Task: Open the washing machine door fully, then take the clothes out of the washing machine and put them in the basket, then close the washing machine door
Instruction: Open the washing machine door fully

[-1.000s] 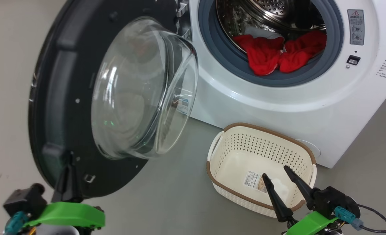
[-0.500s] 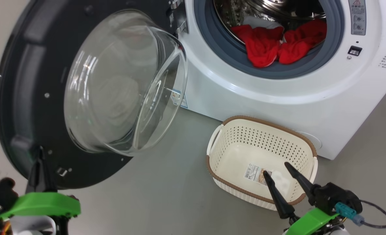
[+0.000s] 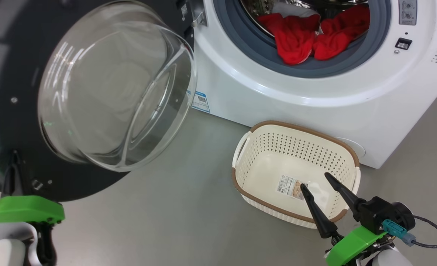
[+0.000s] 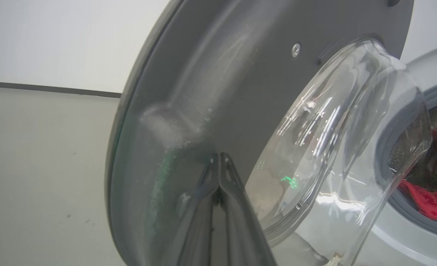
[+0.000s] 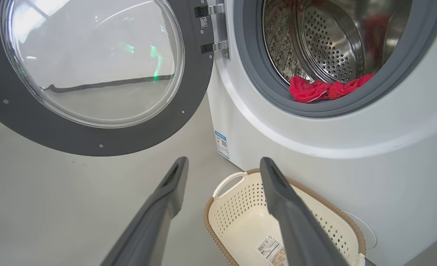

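Head: washing machine door (image 3: 111,92) swung wide; L gripper (image 3: 15,158), fingers pressed together, at its lower inner rim. R gripper (image 3: 315,181) spread above basket (image 3: 296,127).
L wrist: tips against door's inner face.
R wrist: clothes (image 5: 314,90) in drum (image 5: 333,48) front.
Tip: push near outer edge, follow door's arc.

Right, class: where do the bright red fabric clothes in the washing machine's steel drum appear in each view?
Head view: bright red fabric clothes at the top, right of centre.
Left wrist view: clothes at the right edge, lower half.
Right wrist view: clothes right of centre, upper half.
Shared landmark: the grey rubber ring just below them.
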You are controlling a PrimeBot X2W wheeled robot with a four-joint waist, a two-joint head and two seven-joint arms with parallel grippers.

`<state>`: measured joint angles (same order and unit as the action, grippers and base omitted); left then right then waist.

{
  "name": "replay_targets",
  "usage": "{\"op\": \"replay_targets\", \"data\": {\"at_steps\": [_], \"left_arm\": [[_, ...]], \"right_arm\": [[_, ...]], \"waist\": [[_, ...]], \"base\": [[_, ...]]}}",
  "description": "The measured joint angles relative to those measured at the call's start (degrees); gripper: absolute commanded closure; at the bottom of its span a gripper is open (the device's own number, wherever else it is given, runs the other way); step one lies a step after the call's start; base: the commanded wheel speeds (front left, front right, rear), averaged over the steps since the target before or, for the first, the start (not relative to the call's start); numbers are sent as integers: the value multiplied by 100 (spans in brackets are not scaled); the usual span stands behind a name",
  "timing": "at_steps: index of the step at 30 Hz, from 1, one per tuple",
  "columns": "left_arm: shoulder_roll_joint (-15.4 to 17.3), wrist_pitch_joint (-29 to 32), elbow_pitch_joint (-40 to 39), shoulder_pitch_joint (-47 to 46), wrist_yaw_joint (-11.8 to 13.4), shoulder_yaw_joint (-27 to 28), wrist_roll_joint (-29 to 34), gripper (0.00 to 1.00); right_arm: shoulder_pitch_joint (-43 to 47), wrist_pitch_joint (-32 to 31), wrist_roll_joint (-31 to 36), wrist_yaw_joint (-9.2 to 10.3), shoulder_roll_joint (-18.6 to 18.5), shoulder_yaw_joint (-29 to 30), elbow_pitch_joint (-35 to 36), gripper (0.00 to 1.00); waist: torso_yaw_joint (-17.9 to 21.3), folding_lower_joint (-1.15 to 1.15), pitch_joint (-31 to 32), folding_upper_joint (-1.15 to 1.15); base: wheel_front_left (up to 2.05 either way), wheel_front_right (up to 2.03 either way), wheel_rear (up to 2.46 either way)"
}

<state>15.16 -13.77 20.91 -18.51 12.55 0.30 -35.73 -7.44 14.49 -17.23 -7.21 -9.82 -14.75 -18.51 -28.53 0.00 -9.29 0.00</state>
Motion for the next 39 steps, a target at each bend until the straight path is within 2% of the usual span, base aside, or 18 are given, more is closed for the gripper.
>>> {"op": "replay_targets", "data": {"at_steps": [8, 20, 28, 31, 32, 33, 34, 39], "left_arm": [[97, -53, 693, -401, -205, 209, -5, 100], [207, -53, 1384, -868, -354, 401, 252, 100], [210, -54, 1510, -928, -515, 611, 309, 100], [202, -53, 1326, -919, -549, 676, 435, 100], [199, -54, 1162, -910, -539, 717, 498, 73], [199, -54, 953, -888, -523, 759, 582, 28], [198, -55, 716, -847, -492, 801, 666, 0], [152, -73, -333, -480, -449, 820, 883, 0]], "right_arm": [[-123, 0, -2, 0, -109, -68, -10, 0], [-187, 0, -34, 0, -145, -130, -30, 0], [-230, 0, -121, 0, -102, -99, -81, 0], [-230, 0, -256, 0, -45, -34, -81, 0], [-230, 0, -274, 0, -32, 5, -77, 0], [-230, 0, -288, 0, -24, 55, -68, 0], [-230, 0, -288, 0, -16, 116, -51, 0], [-224, 0, -293, 0, 63, 420, 89, 0]], "waist": [[91, 0, -118, 0], [205, 0, -188, 0], [295, 0, -144, 0], [327, 0, -79, 0], [340, 0, -52, 0], [356, 0, -25, 0], [374, 0, 5, 0], [507, 0, 155, 0]], "base": [[0, 0, 0], [0, 0, 0], [0, 0, 0], [0, 0, 0], [0, 0, 0], [0, 0, 0], [0, 0, 0], [0, 0, 0]]}}
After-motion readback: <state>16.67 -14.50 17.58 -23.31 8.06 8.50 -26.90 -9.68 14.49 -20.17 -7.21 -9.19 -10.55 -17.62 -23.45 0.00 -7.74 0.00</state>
